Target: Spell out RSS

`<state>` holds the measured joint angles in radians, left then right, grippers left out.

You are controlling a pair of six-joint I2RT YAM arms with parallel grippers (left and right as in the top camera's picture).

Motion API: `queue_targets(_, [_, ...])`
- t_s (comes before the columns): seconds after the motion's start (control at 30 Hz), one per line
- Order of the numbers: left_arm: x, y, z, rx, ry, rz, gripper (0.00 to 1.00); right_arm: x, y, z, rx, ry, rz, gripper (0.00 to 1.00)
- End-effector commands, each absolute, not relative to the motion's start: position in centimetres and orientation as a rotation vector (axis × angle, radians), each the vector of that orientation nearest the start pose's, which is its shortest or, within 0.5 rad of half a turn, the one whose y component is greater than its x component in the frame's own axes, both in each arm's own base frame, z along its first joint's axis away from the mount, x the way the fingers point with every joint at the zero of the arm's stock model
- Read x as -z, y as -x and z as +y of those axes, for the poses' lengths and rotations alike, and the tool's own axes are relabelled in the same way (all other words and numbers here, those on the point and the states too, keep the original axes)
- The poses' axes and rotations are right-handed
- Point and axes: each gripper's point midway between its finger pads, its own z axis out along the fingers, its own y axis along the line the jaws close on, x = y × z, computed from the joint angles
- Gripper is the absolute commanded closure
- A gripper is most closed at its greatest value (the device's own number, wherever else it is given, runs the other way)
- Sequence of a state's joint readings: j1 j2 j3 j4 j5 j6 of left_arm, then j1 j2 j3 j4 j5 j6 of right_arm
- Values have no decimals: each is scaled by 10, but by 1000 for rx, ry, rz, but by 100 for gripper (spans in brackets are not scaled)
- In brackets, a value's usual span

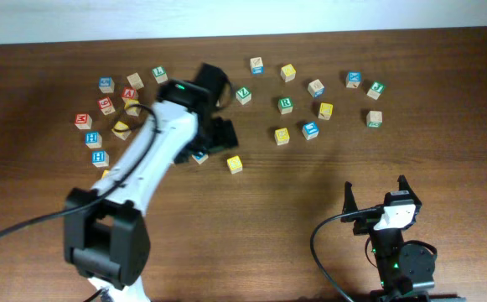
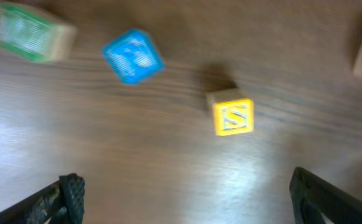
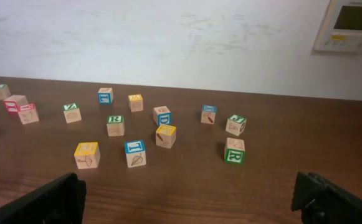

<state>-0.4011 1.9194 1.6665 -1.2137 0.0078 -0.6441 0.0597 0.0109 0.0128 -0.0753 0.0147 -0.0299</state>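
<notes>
- Overhead: shows the left end effector point(image 1: 220, 136) near the middle of the tabletop point(image 1: 461, 168), too dark from above to read its opening. Puts the yellow S cube point(image 1: 235, 164), judged to be this one, just beside it at 5 o'clock, with the green R cube point(image 1: 285, 104) well apart at 2 o'clock among other lettered cubes. Shows the right end effector point(image 1: 375, 197) low at 5 o'clock of the tabletop, spread and empty.
- Left wrist: shows the left end effector point(image 2: 187, 186) spread wide, pinching nothing. Finds the yellow S cube point(image 2: 233, 117) free on the wood at 1 o'clock of the gap, not yet between the fingers. Finds a blue cube point(image 2: 133, 56) at 11 o'clock, blurred. Judged light, stiff and not fragile, with smooth flat faces, so easy to push or turn by accident. Best taken on two opposite side faces, about mid-height, square to them and not on corners.
- Right wrist: shows the right end effector point(image 3: 185, 186) spread, holding nothing. Finds the green R cube point(image 3: 115, 124) at 11 o'clock, apart from its neighbours, so open for the same side-face hold. Cannot read the letter on a second yellow cube point(image 3: 166, 134) at 12 o'clock, so cannot tell the other S.
</notes>
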Motion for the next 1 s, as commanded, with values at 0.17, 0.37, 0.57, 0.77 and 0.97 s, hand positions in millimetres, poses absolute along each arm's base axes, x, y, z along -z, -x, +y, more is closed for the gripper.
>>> queue_targets(0.17, [-162,-344,12,-171,908,2926,0,-156,-246,11,-4,56,1648,2])
queue_targets(0.37, [-123,-314,54,-285,1096,2975,1,-156,-246,11,-4,56,1648,2])
queue_targets(0.57, [-121,-306,90,-172,1332,2908,1,-156,-246,11,-4,56,1648,2])
queue_targets(0.77, [-121,-333,98,-132,1303,2801,1,-156,-246,11,-4,56,1648,2])
queue_targets(0.97, [-123,-369,52,144,730,2918,0,-156,-246,11,-4,56,1648,1])
